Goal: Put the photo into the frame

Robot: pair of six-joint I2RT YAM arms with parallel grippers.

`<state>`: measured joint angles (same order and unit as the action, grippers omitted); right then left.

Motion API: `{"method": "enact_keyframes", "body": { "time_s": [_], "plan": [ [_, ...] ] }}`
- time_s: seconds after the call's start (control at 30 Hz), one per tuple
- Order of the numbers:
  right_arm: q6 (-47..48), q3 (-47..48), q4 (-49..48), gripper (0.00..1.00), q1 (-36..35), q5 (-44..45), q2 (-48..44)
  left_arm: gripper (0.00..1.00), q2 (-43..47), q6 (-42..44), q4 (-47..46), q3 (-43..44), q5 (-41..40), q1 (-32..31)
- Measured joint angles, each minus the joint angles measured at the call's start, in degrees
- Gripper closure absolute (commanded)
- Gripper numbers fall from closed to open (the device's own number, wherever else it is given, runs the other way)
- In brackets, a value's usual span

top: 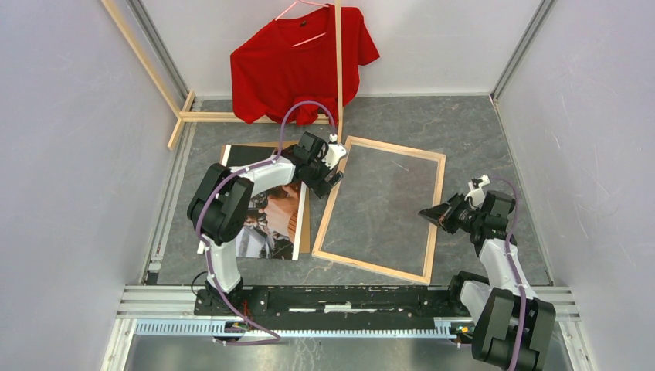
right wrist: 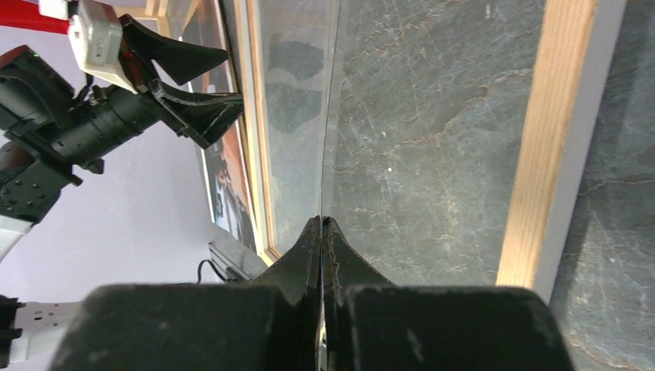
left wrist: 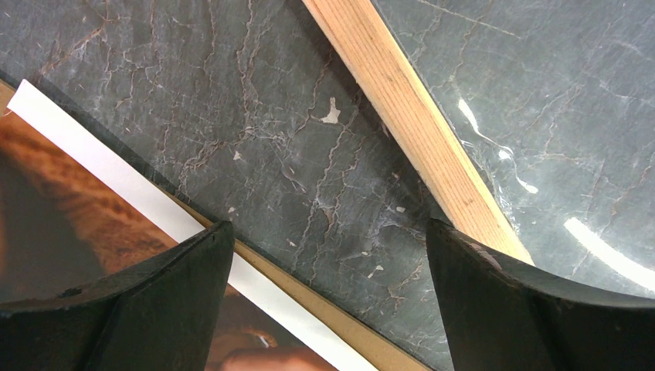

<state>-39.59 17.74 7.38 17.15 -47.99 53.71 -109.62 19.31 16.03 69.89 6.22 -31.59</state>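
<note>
- Lying print-side up on the table, the photo sat at 9 o'clock from the frame, with the left arm crossing over its upper part.
- Its print showed dark, orange and tan tones with a thin white border; the left wrist view caught that border and an orange-brown patch.
- It rested on a brown cardboard sheet, which stuck out as a narrow strip along its 3 o'clock edge.
- The frame lay flat near the table's middle, turned slightly clockwise, its pale bare-wood face up.
- A clear pane filled it, showing the grey marbled table through it and catching bright glints.
- The frame and photo lay just beside each other, not touching, with a strip of bare table between them.
- The left gripper had its jaws spread wide and held nothing.
- It hung over that bare strip by the frame's 10 o'clock corner, one finger above the photo's edge, the other above the frame's rail.
- The right gripper had its fingers pressed fully together, with the edge of the clear pane between them.
- Its tip pointed toward 9 o'clock, just inside the frame's 3 o'clock rail.
- Counted: one photo, one frame, one cardboard sheet, two grippers.
- One red shirt hung at 12 o'clock on one rack of pale poles.
</note>
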Motion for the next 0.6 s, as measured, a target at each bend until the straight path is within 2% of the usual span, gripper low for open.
{"method": "enact_keyframes", "body": {
  "time_s": [0.33, 0.6],
  "plan": [
    [-7.7, -1.0, -6.5, 1.0, 0.0, -3.5, -0.8, 0.0, -0.1, 0.0, 0.0, 0.0, 0.1, 0.0],
    [-8.7, -0.7, -7.5, 1.0, -1.0, -3.7, -0.8, 0.0, -0.2, 0.0, 0.0, 0.2, 0.2, 0.0]
  ]
}}
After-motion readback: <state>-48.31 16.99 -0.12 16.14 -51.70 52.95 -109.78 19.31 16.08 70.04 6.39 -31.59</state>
